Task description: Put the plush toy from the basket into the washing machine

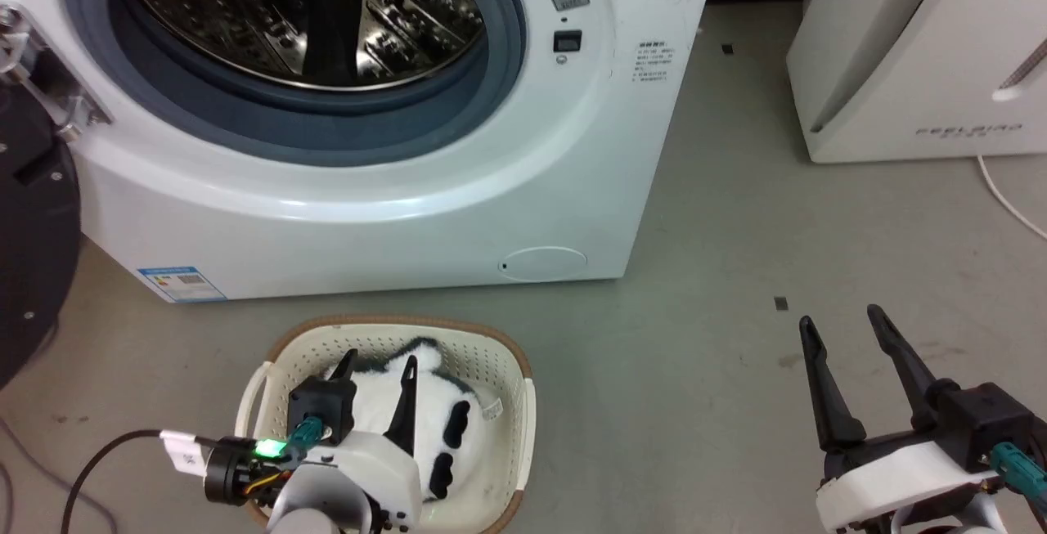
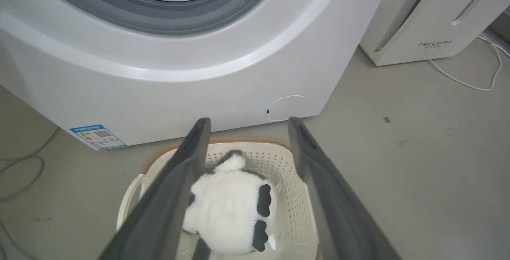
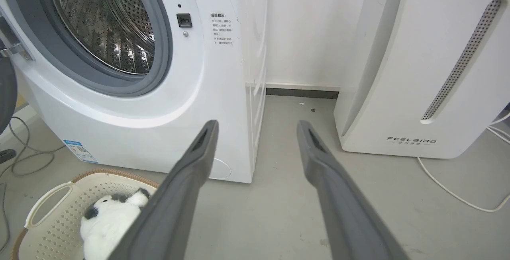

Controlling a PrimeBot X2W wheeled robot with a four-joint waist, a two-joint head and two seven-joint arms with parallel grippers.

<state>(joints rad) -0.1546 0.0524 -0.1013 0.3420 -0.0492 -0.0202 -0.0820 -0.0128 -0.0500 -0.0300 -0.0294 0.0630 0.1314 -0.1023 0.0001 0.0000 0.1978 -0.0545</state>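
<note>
One plush toy (image 2: 229,208) lies in the basket (image 2: 297,200).

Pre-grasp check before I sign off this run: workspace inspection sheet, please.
Surface: grey floor, small dark marks.
Job's things: plush toy lies in basket; washing machine door open, visible part of drum empty.
Clutter: nothing seen.
Pincers: left pincer open over the plush toy, contact unclear; right pincer open, holding nothing, over bare floor.
Cables: white cable beside FEELBIRD appliance; grey cables on floor near the basket.
Surroundings: white wall behind.
</note>
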